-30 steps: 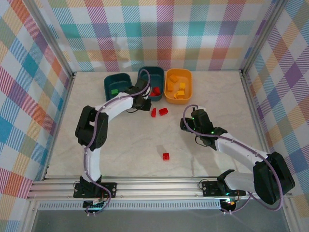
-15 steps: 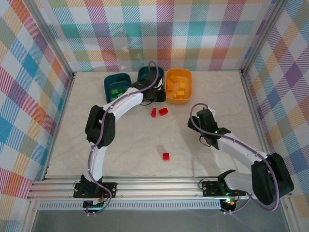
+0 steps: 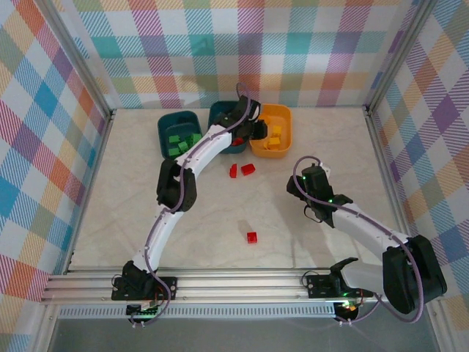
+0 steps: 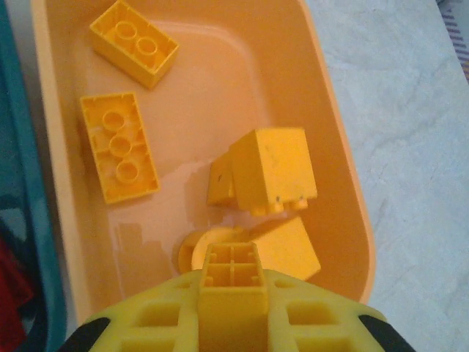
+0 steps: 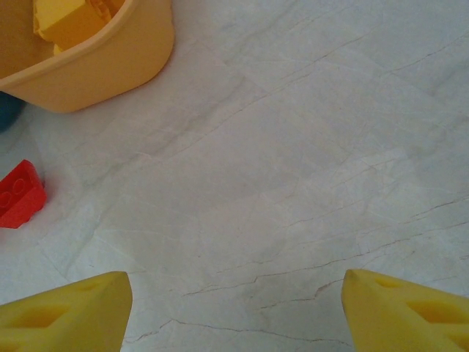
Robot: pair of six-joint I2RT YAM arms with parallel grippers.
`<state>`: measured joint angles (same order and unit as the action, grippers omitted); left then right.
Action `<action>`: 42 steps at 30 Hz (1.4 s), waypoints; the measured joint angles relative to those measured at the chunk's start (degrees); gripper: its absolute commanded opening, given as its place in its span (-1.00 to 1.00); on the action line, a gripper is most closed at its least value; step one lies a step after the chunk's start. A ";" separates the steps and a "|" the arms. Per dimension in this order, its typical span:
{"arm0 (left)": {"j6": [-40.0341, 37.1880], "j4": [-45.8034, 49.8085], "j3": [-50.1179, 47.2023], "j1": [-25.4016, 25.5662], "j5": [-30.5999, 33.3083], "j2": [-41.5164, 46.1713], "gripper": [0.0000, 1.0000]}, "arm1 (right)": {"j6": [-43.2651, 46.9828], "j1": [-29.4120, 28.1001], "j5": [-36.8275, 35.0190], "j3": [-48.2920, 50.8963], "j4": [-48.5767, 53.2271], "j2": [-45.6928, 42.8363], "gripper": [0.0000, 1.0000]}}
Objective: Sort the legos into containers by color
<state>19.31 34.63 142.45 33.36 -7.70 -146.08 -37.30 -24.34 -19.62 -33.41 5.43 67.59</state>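
At 11 o'clock the left teal tub (image 3: pixel 163 136) holds green bricks (image 3: pixel 179 141), more of them uncovered now that the left arm has swung away toward 12. A small gap away on the right, the middle teal tub (image 3: pixel 217 110) lies half under that arm. Just in front of it, two red bricks (image 3: pixel 240 169) sit on the table (image 3: pixel 146 220) exactly where they were a second ago, as does the lone red brick (image 3: pixel 251 237) nearer 6 o'clock, so red is the colour left to sort. The left gripper (image 3: pixel 254 132), which was in front of the middle tub, has travelled out over the orange tub (image 3: pixel 287 121) at 12 to 1 o'clock. This looks like a delivery about to be released. From above, the arm covers the grip. The left wrist view gives it plainly: the jaws are narrow, pinching a yellow brick (image 4: pixel 233 273) above the yellow pieces already in the tub. The right gripper (image 3: pixel 294 185), at about 3 o'clock, has backed slightly toward the right. Its wrist view shows what the overhead view cannot: wide-spread fingers (image 5: pixel 66 312) with bare table between them, and one of the red pair at their 9 o'clock.
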 measured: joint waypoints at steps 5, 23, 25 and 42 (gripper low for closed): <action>-0.20 1.70 6.69 0.04 -0.07 -4.52 0.23 | 0.04 0.00 0.17 0.00 0.00 -1.14 0.53; 3.48 -23.45 -57.48 5.84 5.31 44.96 0.95 | 2.60 -3.76 5.38 0.83 -2.03 2.03 0.55; 6.86 -30.18 -69.53 5.64 7.37 53.29 1.00 | 3.52 -6.08 5.33 0.48 -1.97 3.10 0.55; 33.51 -30.23 -127.05 5.49 29.86 99.21 1.00 | -1.11 -30.51 6.73 -10.21 17.49 11.41 0.71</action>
<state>52.82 4.40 15.40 38.85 22.15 -46.87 -38.41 -54.85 -12.88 -43.62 22.92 79.00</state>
